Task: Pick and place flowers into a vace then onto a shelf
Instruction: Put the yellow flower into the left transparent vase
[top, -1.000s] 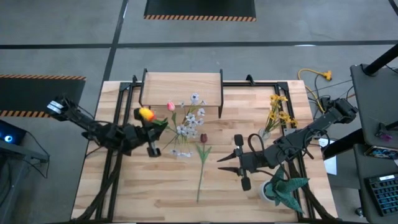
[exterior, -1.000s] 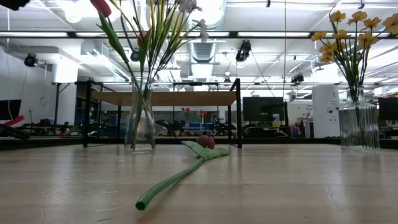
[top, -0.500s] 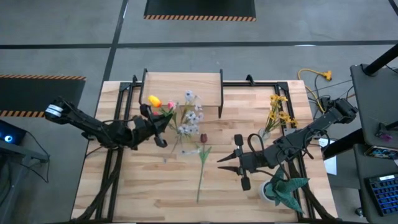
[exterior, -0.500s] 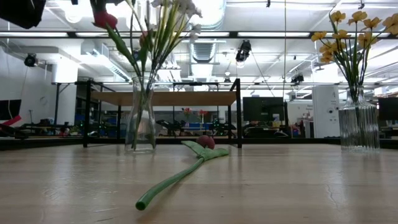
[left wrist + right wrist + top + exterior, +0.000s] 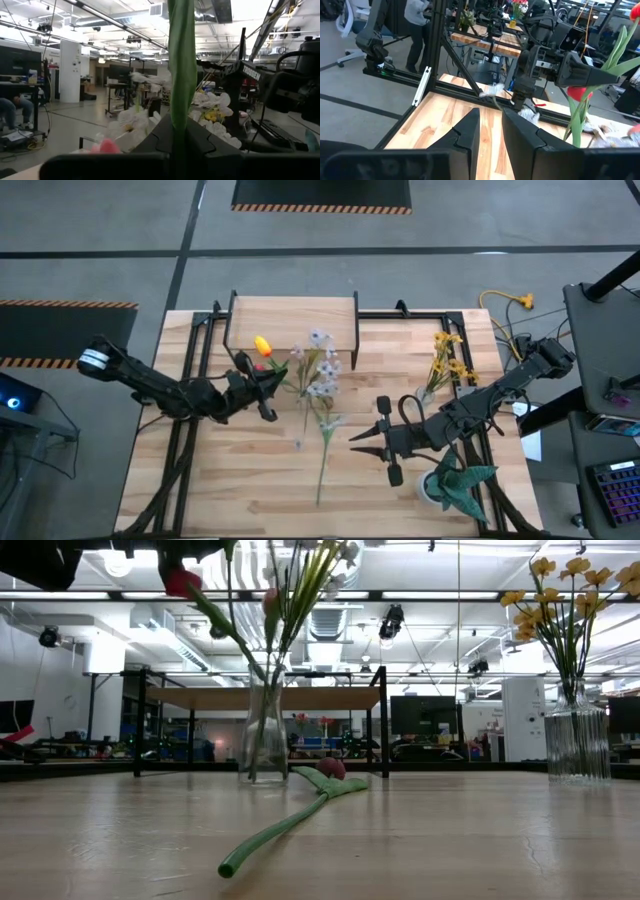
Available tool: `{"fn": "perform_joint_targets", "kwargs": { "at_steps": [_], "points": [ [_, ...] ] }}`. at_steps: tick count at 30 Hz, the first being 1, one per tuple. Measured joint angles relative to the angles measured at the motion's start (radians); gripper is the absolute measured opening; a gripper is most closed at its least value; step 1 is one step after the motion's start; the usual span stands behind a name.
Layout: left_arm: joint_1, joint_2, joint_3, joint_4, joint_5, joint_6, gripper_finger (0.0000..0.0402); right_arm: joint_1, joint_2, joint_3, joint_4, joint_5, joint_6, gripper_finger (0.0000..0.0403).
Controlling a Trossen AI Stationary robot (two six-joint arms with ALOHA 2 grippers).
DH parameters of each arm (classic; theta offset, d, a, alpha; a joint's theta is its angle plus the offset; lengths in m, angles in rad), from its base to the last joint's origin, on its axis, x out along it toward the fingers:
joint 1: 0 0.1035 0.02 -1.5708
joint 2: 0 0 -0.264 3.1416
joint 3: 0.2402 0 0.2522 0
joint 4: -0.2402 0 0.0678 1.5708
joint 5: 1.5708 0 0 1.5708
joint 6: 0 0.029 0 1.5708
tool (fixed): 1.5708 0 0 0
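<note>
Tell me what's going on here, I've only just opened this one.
The left hand is shut on a green stem among the flowers in a glass vase, just in front of the shelf. One dark tulip lies on the table. The right hand hovers beside it, fingers slightly apart, holding nothing. A second vase of yellow blooms stands farther right.

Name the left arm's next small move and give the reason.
Probably keep guiding the held flower's stem into the vase. The left end effector is shut on the stem, other flowers already inside the vase, and the shelf is just beyond it.
</note>
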Motion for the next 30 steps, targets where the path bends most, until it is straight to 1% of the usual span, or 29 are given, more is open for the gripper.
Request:
{"fn": "perform_joint_targets", "kwargs": {
  "at_steps": [5, 9, 15, 19, 25, 30],
  "points": [
    [0.0, 0.008, 0.023, 0.0, 0.0, 0.002, 0.0, 0.0, 0.0, 0.0, 0.0, 0.0, 0.0, 0.0077],
    [0.0, -0.007, 0.05, 0.0, 0.0, 0.036, 0.0, 0.0, 0.0, 0.0, 0.0, 0.0, 0.001, 0.0079],
    [-0.01, -0.021, 0.095, -0.024, 0.008, 0.054, 0.0, 0.0, 0.0, 0.0, -0.001, 0.0, 0.004, 0.007],
    [-0.016, -0.021, 0.113, -0.046, 0.041, 0.061, 0.0, 0.0, 0.0, 0.0, -0.001, 0.0, 0.004, 0.0068],
    [-0.032, -0.016, 0.123, -0.044, 0.095, 0.047, 0.0, 0.0, 0.0, -0.001, -0.001, -0.001, 0.004, 0.0074],
    [-0.038, 0.021, 0.124, -0.032, 0.098, 0.041, 0.0, 0.0, 0.0, -0.001, 0.0, -0.001, 0.0, 0.0073]
  ]
}}
